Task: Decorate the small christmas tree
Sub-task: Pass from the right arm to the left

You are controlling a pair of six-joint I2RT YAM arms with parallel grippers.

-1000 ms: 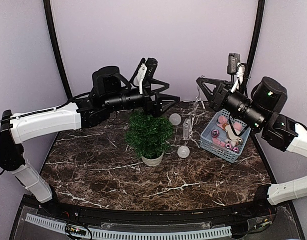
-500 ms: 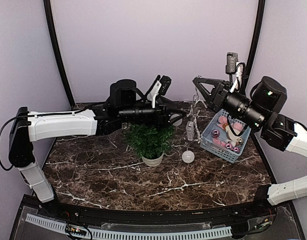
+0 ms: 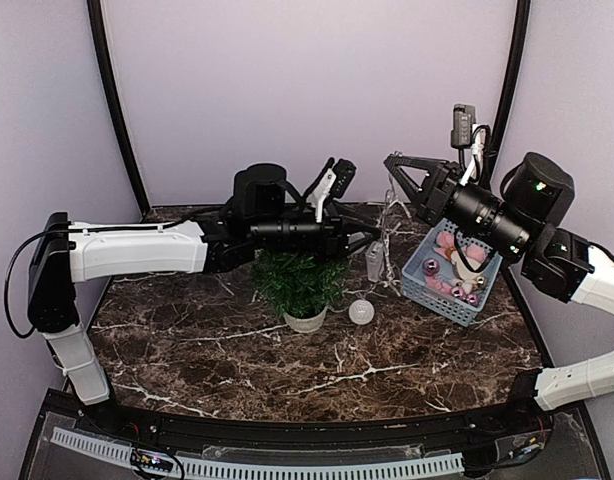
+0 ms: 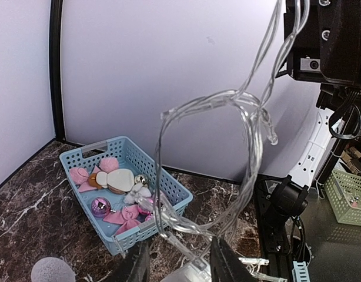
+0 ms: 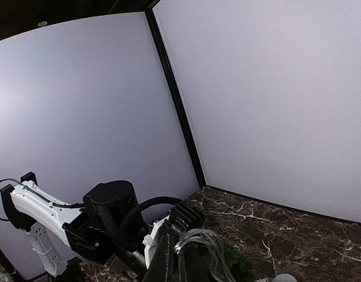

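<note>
Left gripper at the light string's clear box, over the upright tree

The left gripper (image 4: 179, 252) has its fingers partway in on either side of the clear box (image 4: 189, 271); whether they press it cannot be told. The right gripper (image 5: 179, 247) is closed on the light string (image 4: 251, 117) and holds it high, loops hanging down to the box. The small christmas tree (image 3: 299, 280) stands mid-table (image 3: 187, 340) in its pale pot (image 3: 305, 321), under the left arm and left of the blue basket (image 3: 437, 300), its long axis vertical and its tip up. A second ago the left jaws were wide and further left. The tree has not moved. The white ball (image 3: 360, 311) has shifted slightly.
</note>
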